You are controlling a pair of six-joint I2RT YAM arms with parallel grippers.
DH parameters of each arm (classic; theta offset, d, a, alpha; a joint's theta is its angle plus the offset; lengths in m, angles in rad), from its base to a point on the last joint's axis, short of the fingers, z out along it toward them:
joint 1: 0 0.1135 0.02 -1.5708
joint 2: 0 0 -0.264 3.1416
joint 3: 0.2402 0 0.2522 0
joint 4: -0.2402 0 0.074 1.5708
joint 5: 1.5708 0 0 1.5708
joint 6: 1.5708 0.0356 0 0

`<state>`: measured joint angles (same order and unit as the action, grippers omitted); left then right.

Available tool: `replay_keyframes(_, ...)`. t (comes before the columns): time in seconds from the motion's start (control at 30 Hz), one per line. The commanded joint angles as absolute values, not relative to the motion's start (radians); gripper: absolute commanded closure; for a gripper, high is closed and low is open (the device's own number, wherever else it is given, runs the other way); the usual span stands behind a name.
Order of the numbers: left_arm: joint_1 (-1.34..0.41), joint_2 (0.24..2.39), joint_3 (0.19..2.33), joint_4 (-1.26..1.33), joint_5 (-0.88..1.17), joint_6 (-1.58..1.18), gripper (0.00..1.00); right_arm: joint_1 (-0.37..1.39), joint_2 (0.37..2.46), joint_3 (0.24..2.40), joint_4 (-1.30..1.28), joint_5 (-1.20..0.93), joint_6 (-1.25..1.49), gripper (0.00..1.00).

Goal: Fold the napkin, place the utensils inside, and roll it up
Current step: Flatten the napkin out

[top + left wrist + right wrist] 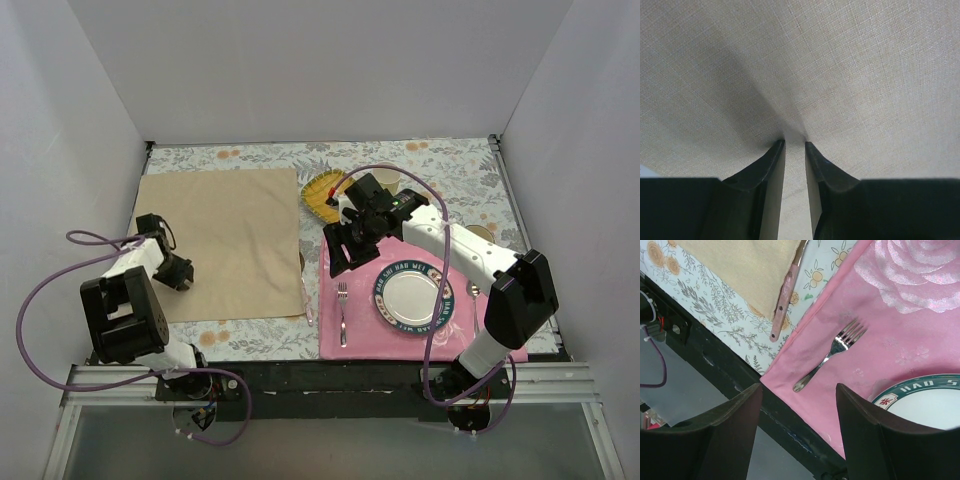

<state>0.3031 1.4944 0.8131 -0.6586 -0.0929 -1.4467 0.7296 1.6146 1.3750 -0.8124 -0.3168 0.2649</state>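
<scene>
Left gripper point(794, 144) pinches the napkin point(240, 230) near its left edge. Right gripper point(797, 400) hangs wide apart over the fork point(832, 352), right of the napkin.

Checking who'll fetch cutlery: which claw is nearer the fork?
Right. The right claw hovers open close by the fork on the mat; the left claw is far off, pinching the napkin.

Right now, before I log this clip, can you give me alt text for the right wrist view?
The open right gripper hovers over a silver fork lying on the pink placemat, near its edge. A plate rim shows at lower right. At top, a pinkish utensil handle lies along the edge of the beige napkin on the floral tablecloth.
</scene>
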Motion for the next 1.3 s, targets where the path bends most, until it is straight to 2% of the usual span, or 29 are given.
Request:
replay_keyframes(0.0, 0.344, 1.517, 0.796, -0.678, -0.193, -1.41, 0.77, 0.732, 1.589, 1.368, -0.804, -0.322, 0.249, 0.32)
replay_keyframes(0.27, 0.396, 1.568, 0.844, -0.678, -0.201, -1.339, 0.78, 0.732, 1.608, 1.37, -0.802, -0.328, 0.244, 0.32)
replay_keyframes(0.53, 0.394, 1.491, 0.919, -0.741, -0.16, -1.339, 0.75, 0.733, 1.609, 1.371, -0.799, -0.333, 0.244, 0.32)
replay_keyframes(0.57, 0.394, 1.467, 0.928, -0.752, -0.135, -1.341, 0.73, 0.732, 1.608, 1.371, -0.799, -0.331, 0.242, 0.31)
replay_keyframes(0.67, 0.378, 1.338, 0.92, -0.787, -0.048, -1.356, 0.58, 0.733, 1.602, 1.361, -0.796, -0.337, 0.239, 0.31)
replay_keyframes(0.73, 0.315, 1.293, 0.916, -0.808, -0.041, -1.38, 0.51, 0.735, 1.597, 1.35, -0.787, -0.347, 0.229, 0.29)
replay_keyframes(0.8, 0.139, 1.23, 0.905, -0.833, -0.083, -1.425, 0.48, 0.733, 1.589, 1.339, -0.785, -0.362, 0.215, 0.28)
replay_keyframes(0.93, -0.214, 1.183, 0.899, -0.893, -0.136, -1.599, 0.45, 0.732, 1.572, 1.344, -0.81, -0.359, 0.198, 0.27)
replay_keyframes(1.03, -0.343, 1.189, 0.887, -0.936, -0.149, -1.664, 0.44, 0.73, 1.556, 1.339, -0.822, -0.353, 0.195, 0.27)
replay_keyframes(1.13, -0.367, 1.125, 0.836, -0.971, -0.131, -1.784, 0.44, 0.73, 1.548, 1.336, -0.825, -0.354, 0.195, 0.27)
replay_keyframes(1.23, -0.339, 0.999, 0.793, -0.992, -0.225, -1.934, 0.39, 0.732, 1.548, 1.339, -0.833, -0.36, 0.196, 0.27)
replay_keyframes(1.27, -0.318, 0.973, 0.79, -1.052, -0.256, -2.021, 0.3, 0.733, 1.545, 1.341, -0.844, -0.362, 0.195, 0.27)
